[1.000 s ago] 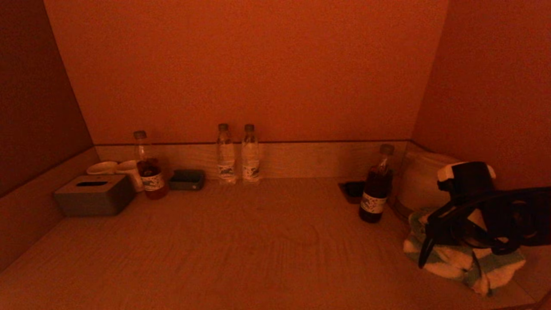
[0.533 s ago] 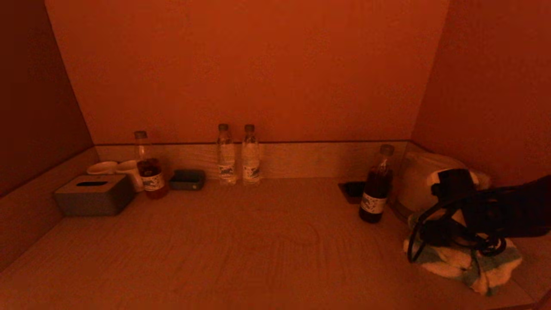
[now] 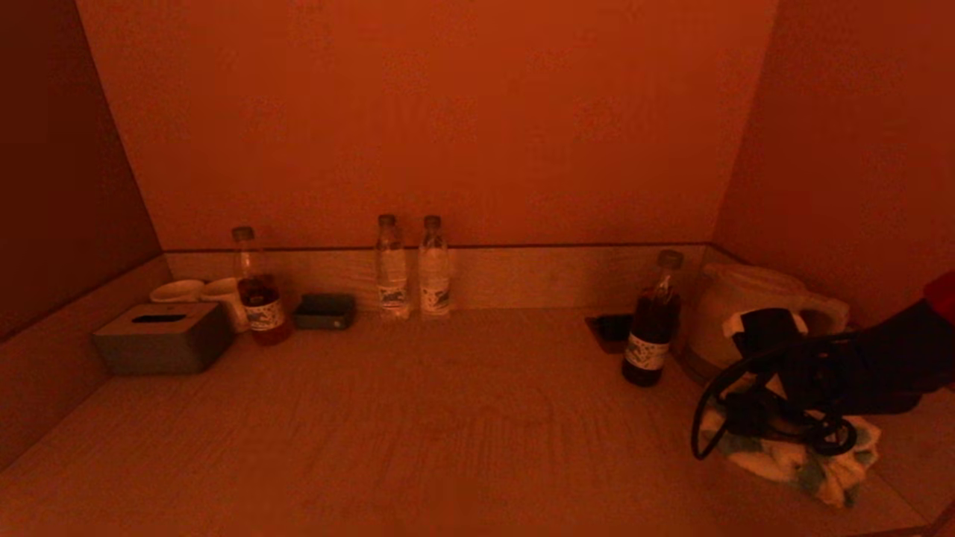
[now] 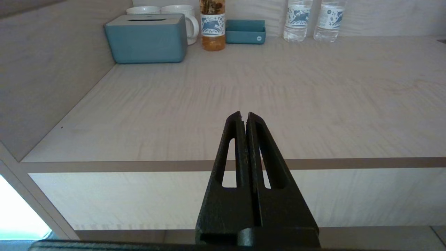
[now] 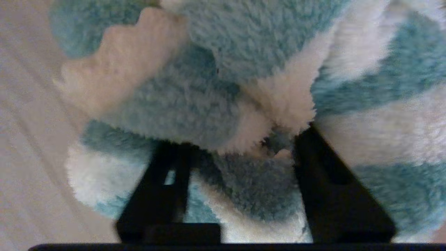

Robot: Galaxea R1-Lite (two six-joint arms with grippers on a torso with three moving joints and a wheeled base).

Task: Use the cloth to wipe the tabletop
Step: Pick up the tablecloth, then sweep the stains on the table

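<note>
A fluffy blue-and-white striped cloth [image 3: 791, 459] lies bunched at the right front of the pale wooden tabletop [image 3: 448, 418]. My right gripper [image 3: 753, 418] is pressed down into it from above. In the right wrist view the cloth [image 5: 216, 87] fills the picture, and the right gripper [image 5: 240, 139] is closing, its fingers about half open, a fold of cloth between them. My left gripper [image 4: 244, 114] is shut and empty, parked in front of the table's front edge and out of the head view.
A white kettle [image 3: 746, 313], a tea bottle [image 3: 650, 321] and a dark tray [image 3: 613, 328] stand just behind the cloth. Two water bottles [image 3: 412, 268] stand at the back middle. A tissue box [image 3: 160, 337], cups [image 3: 201, 292], another tea bottle [image 3: 257, 291] and a small box [image 3: 324, 311] are at the back left.
My right gripper has come down and a little to the left onto the cloth. The cloth is more bunched under it. The left arm has not moved.
</note>
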